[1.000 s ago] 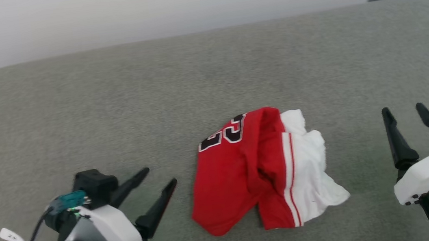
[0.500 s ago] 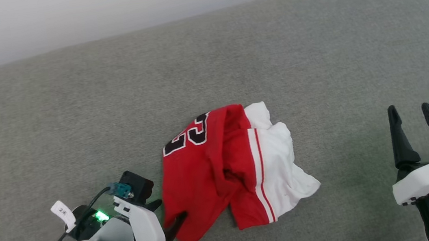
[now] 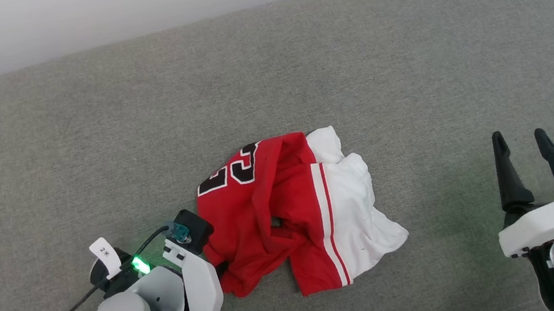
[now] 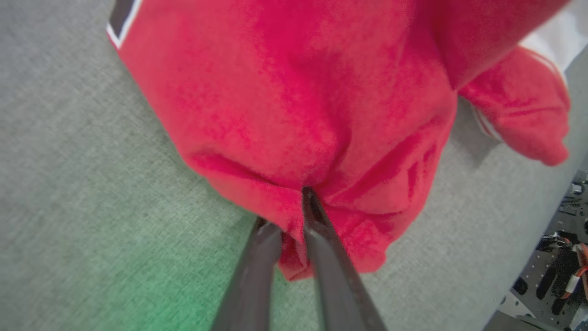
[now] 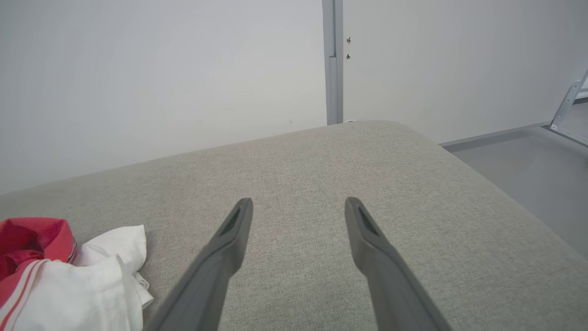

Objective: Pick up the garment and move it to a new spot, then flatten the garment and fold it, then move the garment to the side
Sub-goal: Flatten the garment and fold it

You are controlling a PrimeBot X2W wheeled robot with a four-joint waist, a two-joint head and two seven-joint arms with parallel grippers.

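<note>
The crumpled red jersey [image 3: 263, 215] lies on the grey upholstered surface [image 3: 298, 68], toward its near edge. One fold is clamped by the left end effector [image 4: 287, 216]. The right end effector [image 3: 518, 139] is held apart and empty. Moving, flattening and folding are judged undone.

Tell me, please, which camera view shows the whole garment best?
The head view: the garment lies crumpled in full on the grey cushion. The left wrist view gives a red edge close up, pinched in the left pincer; the right wrist view catches one white-and-red corner.
</note>
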